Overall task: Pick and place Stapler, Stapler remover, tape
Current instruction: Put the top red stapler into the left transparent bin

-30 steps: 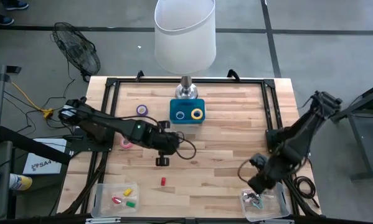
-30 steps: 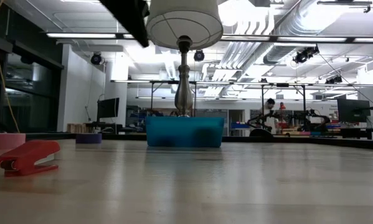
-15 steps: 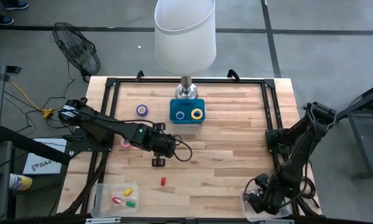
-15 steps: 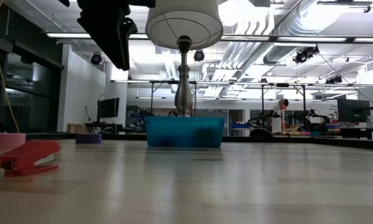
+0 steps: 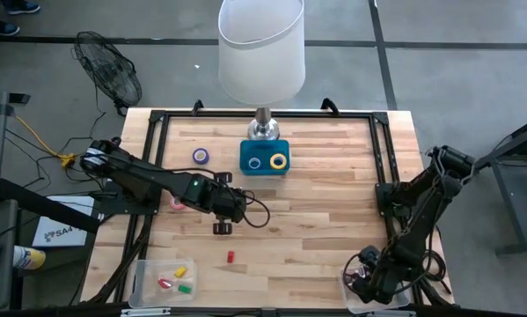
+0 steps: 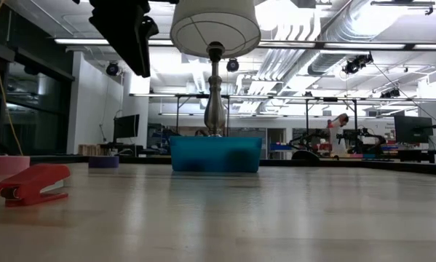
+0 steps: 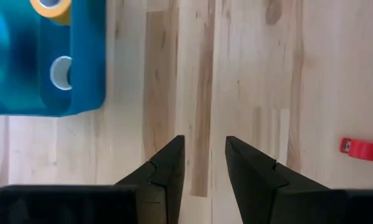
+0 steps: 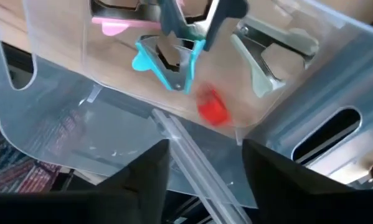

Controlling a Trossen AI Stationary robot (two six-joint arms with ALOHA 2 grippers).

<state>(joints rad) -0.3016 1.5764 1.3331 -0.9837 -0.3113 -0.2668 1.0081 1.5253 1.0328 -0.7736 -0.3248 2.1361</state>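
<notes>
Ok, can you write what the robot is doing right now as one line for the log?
right gripper: open over clear bin of staple removers | left gripper: open, empty, above table | red stapler: untouched

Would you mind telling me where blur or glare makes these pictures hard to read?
Low view: the near table is soft, the red stapler slightly blurred, and bright ceiling lights glare beside the lampshade. Right wrist view: the clear bin shows pale reflections; a small red piece inside looks smeared. High view: evenly lit, no strong shadows.
</notes>
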